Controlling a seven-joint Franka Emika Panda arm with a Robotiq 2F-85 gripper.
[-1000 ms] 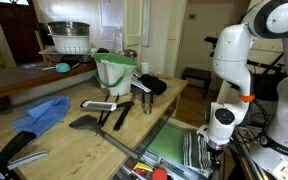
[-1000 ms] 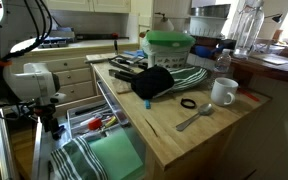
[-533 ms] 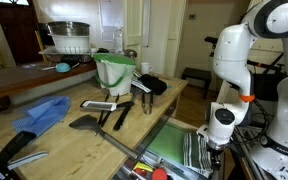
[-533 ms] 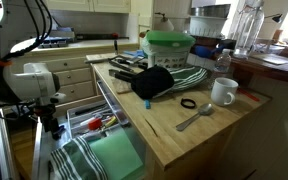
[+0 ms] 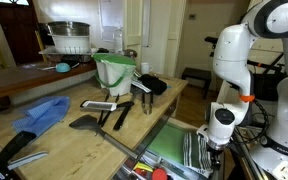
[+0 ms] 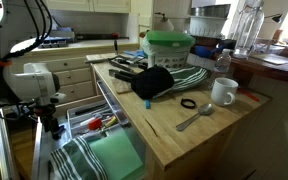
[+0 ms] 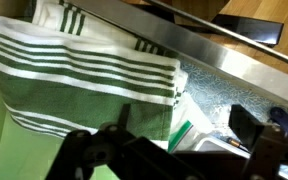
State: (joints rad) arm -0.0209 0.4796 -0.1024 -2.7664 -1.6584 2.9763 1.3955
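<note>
Gripper: the gripper (image 7: 182, 158) hangs low over the open drawer (image 6: 102, 108). In the wrist view its two dark fingers (image 7: 92, 152) stand wide apart, with nothing clamped between them.
Nearest thing: a striped towel (image 7: 84, 70), lying directly under the gripper in the wrist view.
Towel's look: white cloth with bands of thin dark green stripes. It is folded, with a soft rounded fold edge, and a plain green face shows below the stripes.
Towel's place: inside the drawer, at the end near the arm in both exterior views (image 5: 196, 155) (image 6: 79, 160). Whether the fingers touch it cannot be told.
Beside it: a flat green board (image 6: 119, 152) fills the drawer next to the towel.
Drawer edge: a metal rim (image 7: 224, 62) runs slantwise just beyond the towel in the wrist view.
Counter above: the wooden counter (image 6: 179, 135) carries a white mug (image 6: 223, 92), a spoon (image 6: 194, 118), a black cloth (image 6: 154, 82) and a green-lidded bucket (image 6: 169, 45).
Far end: a blue cloth (image 5: 44, 112) lies on the counter, well apart from the arm.
</note>
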